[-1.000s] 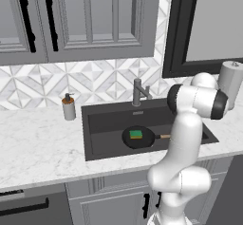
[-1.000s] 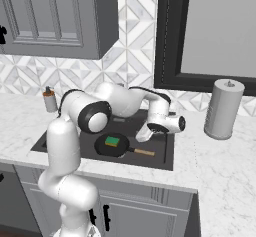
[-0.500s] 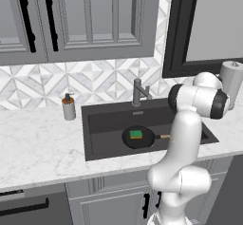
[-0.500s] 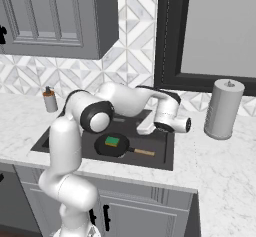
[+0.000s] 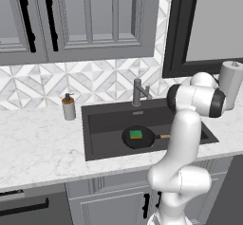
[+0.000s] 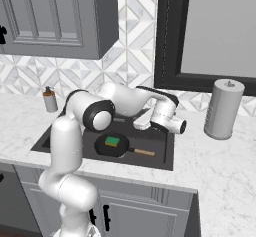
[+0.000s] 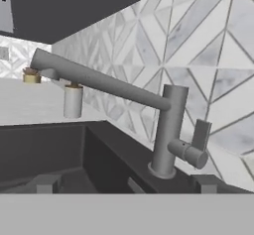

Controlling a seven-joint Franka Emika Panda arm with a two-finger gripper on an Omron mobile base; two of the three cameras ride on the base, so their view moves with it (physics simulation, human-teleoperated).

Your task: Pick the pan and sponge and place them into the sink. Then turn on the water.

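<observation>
1. Two-finger gripper [image 7: 124, 184] of the white arm: two small dark fingertips [image 7: 45, 183] stand wide apart in the hand view, nothing between them, touching nothing.
2. Grey metal faucet [image 7: 168, 130] sits straight ahead of the gripper; its long spout reaches left over the basin, side lever [image 7: 198, 140] on the right.
3. Round black frying pan with light wooden handle [image 5: 138, 137] lies on the floor of the dark grey rectangular sink [image 5: 109, 119].
4. Small green-topped sponge [image 5: 136, 134] rests inside the pan.
5. Soap bottle [image 5: 69, 107] stands on the white marble counter [image 5: 38, 143], left of the sink.
6. Grey paper-towel roll [image 6: 223, 108] stands on the counter right of the sink.
</observation>
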